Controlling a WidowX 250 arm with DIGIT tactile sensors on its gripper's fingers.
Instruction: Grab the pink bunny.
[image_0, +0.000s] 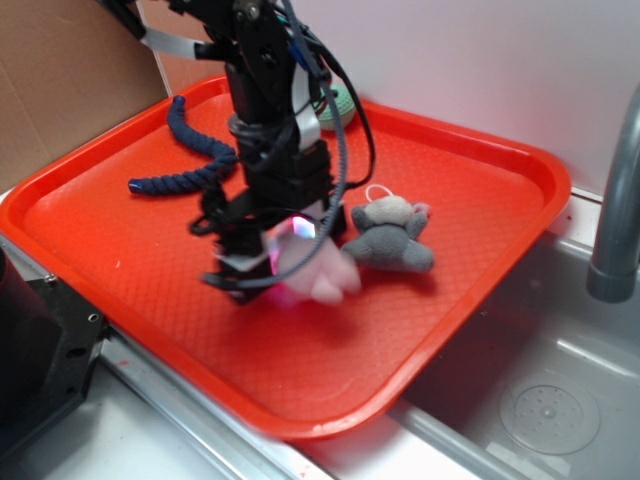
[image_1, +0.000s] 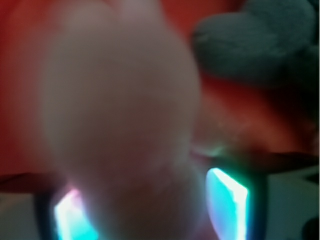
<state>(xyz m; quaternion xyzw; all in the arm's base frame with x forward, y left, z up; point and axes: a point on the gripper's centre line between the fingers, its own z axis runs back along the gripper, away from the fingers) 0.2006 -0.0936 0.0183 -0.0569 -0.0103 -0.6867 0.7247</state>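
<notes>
- One red plastic tray (image_0: 480, 260) takes up most of the exterior view; its surface is finely textured, its rim raised, and it sits at an angle.
- The tray's near corner overhangs a steel sink (image_0: 545, 390). A round drain (image_0: 550, 410) shows in the basin, and a grey faucet pipe (image_0: 615, 215) rises at the right edge.
- White wall behind the tray; brown cardboard (image_0: 60, 80) leans at the far left.
- Black arm comes down over the tray's middle. The gripper (image_0: 290, 262) is closed on the pink bunny (image_0: 318, 272); the plush is squeezed between the fingers (image_1: 227, 205), pale and motion-blurred.
- Wrist view: the pink bunny (image_1: 125, 125) fills the frame between the two glowing pads, too soft to make out ears or limbs.
- Can't tell whether the bunny touches the tray or hangs just above it.
- Grey plush animal (image_0: 395, 238) lies just beside the bunny to the right, on the tray; its dark shape (image_1: 260, 40) shows upper right in the wrist view.
- Dark blue rope (image_0: 195, 150) curls along the tray's far left.
- A green round object (image_0: 335, 105) sits at the far rim, partly behind the arm.
</notes>
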